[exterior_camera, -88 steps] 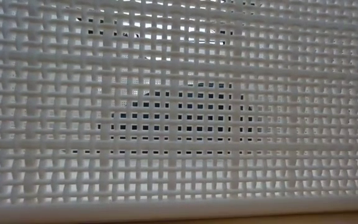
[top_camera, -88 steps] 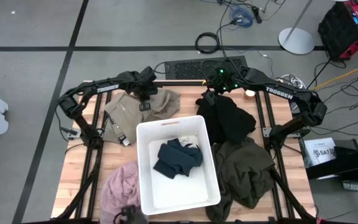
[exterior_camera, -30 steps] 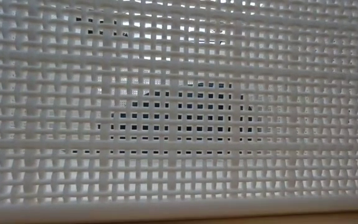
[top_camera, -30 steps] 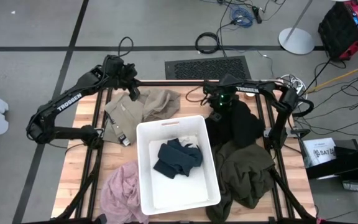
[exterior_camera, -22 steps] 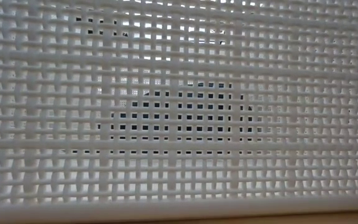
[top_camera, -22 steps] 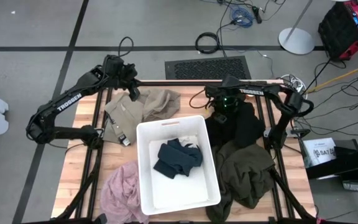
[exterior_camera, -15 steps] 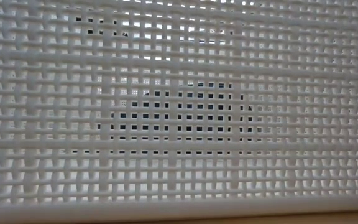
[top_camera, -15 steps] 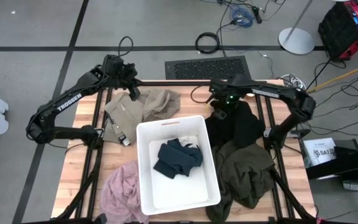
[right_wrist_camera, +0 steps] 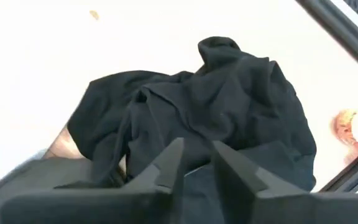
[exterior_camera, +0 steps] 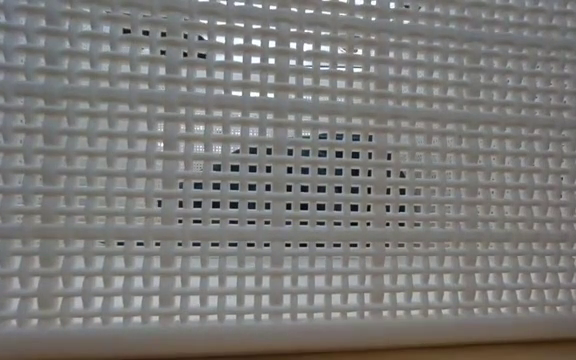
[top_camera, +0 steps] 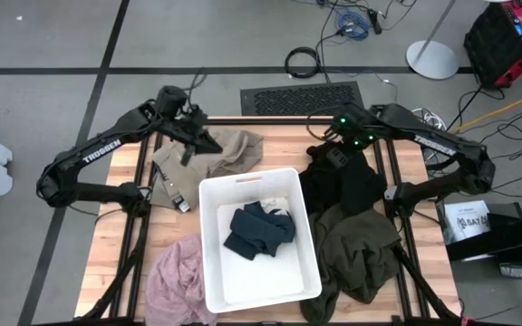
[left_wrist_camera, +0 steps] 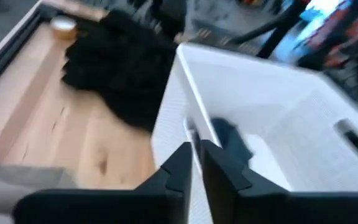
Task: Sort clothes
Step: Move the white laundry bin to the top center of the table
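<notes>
A white bin (top_camera: 211, 272) stands mid-table with the navy garment (top_camera: 256, 228) lying in it. The tan garment (top_camera: 229, 149) lies at the far left, the black one (top_camera: 347, 186) at the far right, the pink one (top_camera: 175, 272) near left and the olive one (top_camera: 361, 249) near right. My left gripper (top_camera: 199, 142) hovers over the tan garment, pointing toward the bin (left_wrist_camera: 278, 93), fingers (left_wrist_camera: 196, 146) a narrow gap apart. My right gripper (top_camera: 333, 154) hangs above the black garment (right_wrist_camera: 216, 93), fingers (right_wrist_camera: 197, 146) apart with nothing between them.
The bin's lattice wall (exterior_camera: 288, 180) fills the low view. A small round object (right_wrist_camera: 353, 127) sits by the table's far right rail. A dark floor grate (top_camera: 302, 98) and cables lie beyond the far edge. Bare wood (left_wrist_camera: 73, 137) shows between the tan and black garments.
My right gripper has stayed above the black garment and drifted a little toward the table's right edge; the garment stays flat on the table. My left gripper has risen above the tan garment and turned to point at the bin.
</notes>
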`<state>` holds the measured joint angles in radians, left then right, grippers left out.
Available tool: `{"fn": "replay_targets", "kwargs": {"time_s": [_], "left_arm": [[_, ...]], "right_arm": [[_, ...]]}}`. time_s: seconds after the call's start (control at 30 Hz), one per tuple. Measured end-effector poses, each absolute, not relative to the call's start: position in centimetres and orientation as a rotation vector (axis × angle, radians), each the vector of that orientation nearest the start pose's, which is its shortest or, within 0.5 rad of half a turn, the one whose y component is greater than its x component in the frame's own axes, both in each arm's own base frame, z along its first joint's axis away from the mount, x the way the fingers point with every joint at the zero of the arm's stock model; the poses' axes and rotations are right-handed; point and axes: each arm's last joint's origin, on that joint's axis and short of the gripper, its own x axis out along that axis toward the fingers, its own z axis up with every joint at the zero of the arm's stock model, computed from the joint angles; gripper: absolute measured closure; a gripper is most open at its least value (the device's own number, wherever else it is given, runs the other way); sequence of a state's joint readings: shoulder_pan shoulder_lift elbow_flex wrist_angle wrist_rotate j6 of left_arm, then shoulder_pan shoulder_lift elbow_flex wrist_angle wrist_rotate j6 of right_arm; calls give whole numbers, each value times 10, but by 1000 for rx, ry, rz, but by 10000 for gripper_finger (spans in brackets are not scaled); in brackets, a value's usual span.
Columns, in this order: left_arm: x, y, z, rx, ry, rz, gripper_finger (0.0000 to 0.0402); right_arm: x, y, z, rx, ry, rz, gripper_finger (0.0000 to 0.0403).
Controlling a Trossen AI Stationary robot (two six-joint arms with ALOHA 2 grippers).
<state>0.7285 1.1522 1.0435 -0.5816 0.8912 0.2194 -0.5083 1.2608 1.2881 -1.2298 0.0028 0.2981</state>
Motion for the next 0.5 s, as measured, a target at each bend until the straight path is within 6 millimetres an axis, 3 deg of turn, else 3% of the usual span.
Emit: {"fn": "replay_targets", "kwargs": {"time_s": [0.23,0.37,0.5], "left_arm": [[211,99,322,-159,588,-121,254],[216,82,336,-193,630,-86,202],[216,71,343,-153,688,-49,175]], "right_arm": [[177,-99,344,555,1038,-625,240],[176,-98,346,551,1020,-624,203],[176,-98,346,550,1012,-624,178]]}}
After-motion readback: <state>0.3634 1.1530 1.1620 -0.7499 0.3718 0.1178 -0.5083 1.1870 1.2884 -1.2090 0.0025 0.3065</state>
